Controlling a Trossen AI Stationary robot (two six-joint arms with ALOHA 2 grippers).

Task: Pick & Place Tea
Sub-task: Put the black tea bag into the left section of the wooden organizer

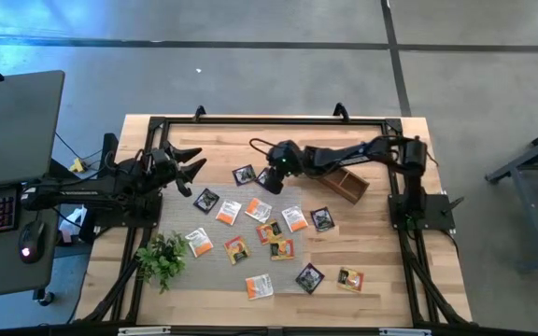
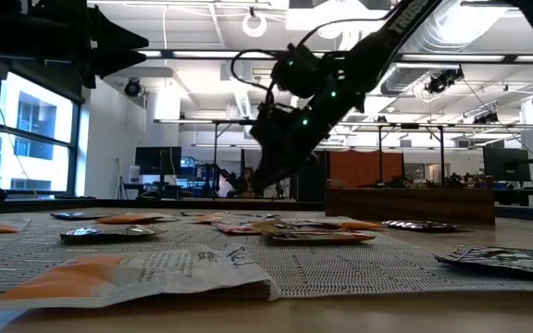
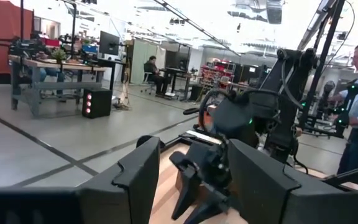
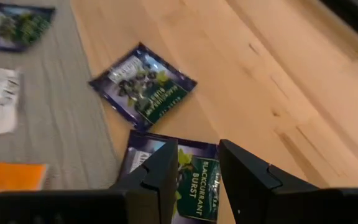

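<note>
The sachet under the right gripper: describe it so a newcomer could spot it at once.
Start at the wooden box on the table's far right side. The right gripper reaches left from it, open, over a dark sachet at the grey mat's far edge. Unlike the orange-and-white ones nearby, it is dark and reads Blackcurrant Burst.

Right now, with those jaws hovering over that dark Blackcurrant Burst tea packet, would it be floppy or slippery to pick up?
Probably light and bendy: the Blackcurrant Burst sachet under the right gripper lies thin and flat, partly on the grey woven mat. Its wrapper looks glossy, so it may slide on the wood instead of lifting. It seems unlikely to roll or tip.
</note>
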